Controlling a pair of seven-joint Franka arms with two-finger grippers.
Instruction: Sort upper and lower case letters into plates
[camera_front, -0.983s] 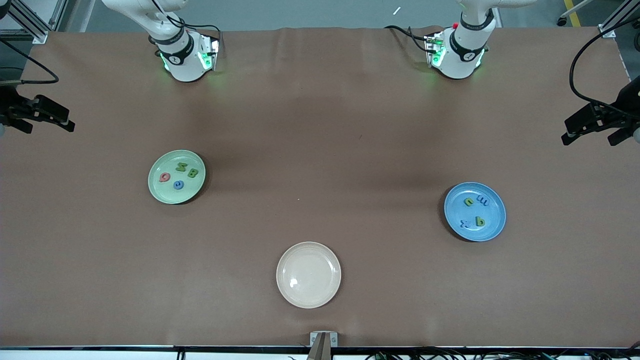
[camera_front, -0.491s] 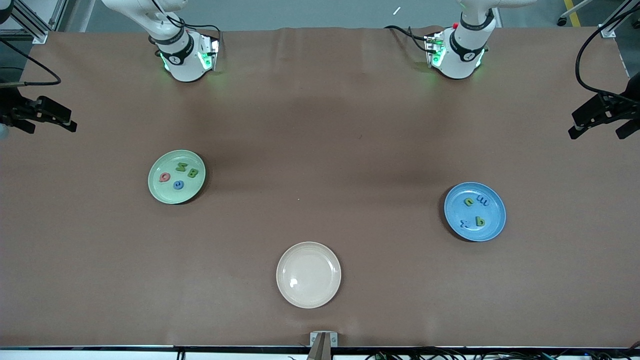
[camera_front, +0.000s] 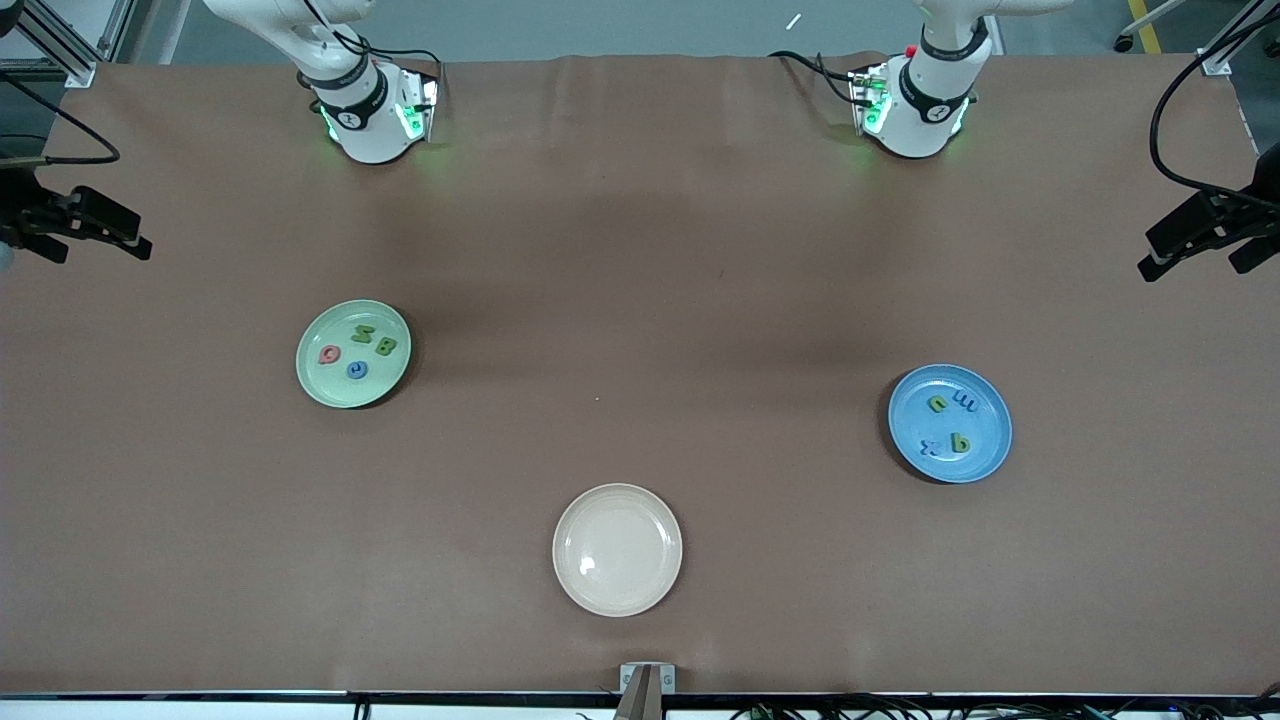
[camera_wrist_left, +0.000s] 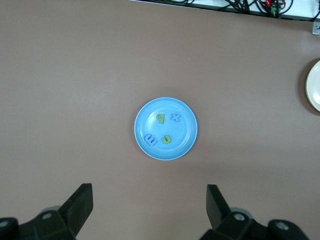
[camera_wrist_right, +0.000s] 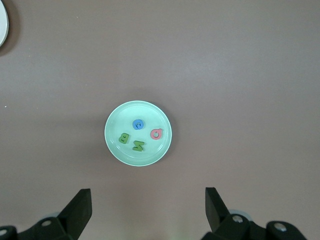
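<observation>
The mint plate (camera_front: 353, 353), toward the right arm's end, held four letters (camera_wrist_right: 139, 135); the blue plate (camera_front: 950, 423), toward the left arm's, four more (camera_wrist_left: 162, 130). A cream plate (camera_front: 617, 549) sat nearest the camera. The left gripper (camera_wrist_left: 149, 210) and right gripper (camera_wrist_right: 148, 210), both spread wide, hung high over their plates.

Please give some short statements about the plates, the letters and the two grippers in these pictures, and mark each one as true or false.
1. The mint green plate holds four letters. True.
2. The blue plate holds no letters. False: four small letters lie in it, two green and two blue.
3. The cream-white plate has a letter in it. False: nothing lies in it.
4. The left gripper is open and holds nothing. True.
5. The right gripper is shut on a red letter. False: it is open, up above the table, and the red letter lies in the mint green plate.
</observation>
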